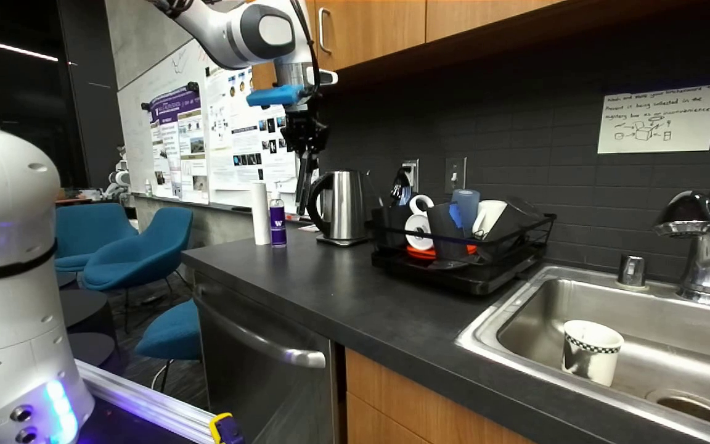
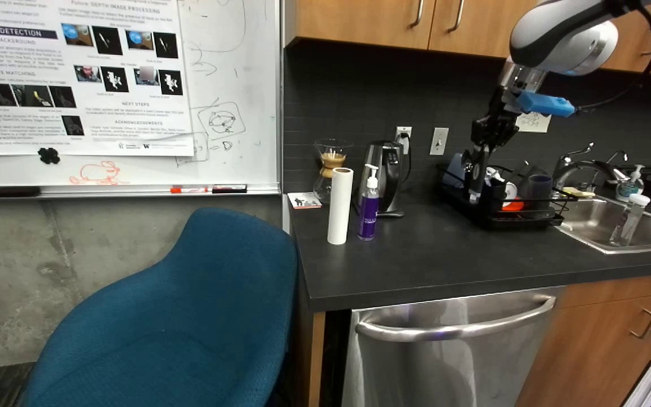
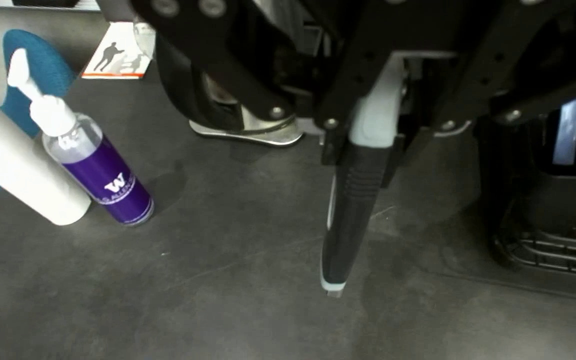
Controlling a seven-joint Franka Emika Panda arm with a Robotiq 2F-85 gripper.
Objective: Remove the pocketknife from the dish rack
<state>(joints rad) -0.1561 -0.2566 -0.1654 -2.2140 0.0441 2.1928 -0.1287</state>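
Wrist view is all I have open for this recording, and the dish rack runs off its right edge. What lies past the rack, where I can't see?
Observer: The steel sink, in both exterior views: it sits beside the dish rack, on the side away from the kettle.
Operator: Anything in it?
Observer: Yes, at least a white cup with a checkered band, seen in an exterior view.
Operator: Does the pocketknife in the jaws touch the counter?
Observer: No; in an exterior view its lower end shows above the counter, with a gap.
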